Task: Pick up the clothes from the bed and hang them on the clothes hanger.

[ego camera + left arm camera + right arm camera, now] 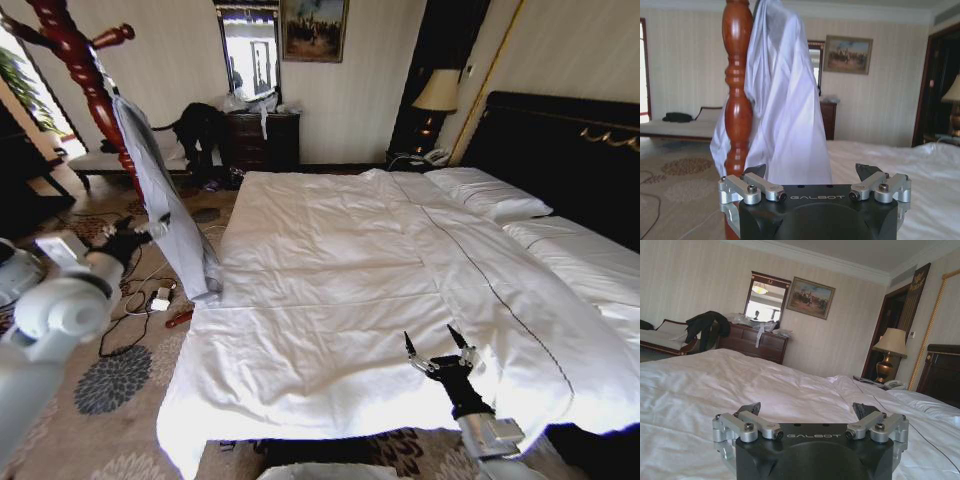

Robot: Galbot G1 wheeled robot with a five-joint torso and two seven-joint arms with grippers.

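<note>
On the red-brown wooden clothes hanger [85,75] at the bed's left side, one light grey jacket [165,205] hangs in long, thin, faintly shiny folds, its lower hem drooping beside the edge of the bed [330,290]. In the left wrist view the fabric drapes from above the frame, so its collar and the peg it hangs from are cut off, and the turned post covers part of it. The left gripper [135,232] is next to the jacket, jaws spread wide and holding nothing; whether a fingertip touches the cloth is hard to tell. The right gripper [437,348] hovers low over the white quilt at the near side of the bed, also wide open and empty. Two white pillows [490,195] lie against the dark headboard [560,150].
</note>
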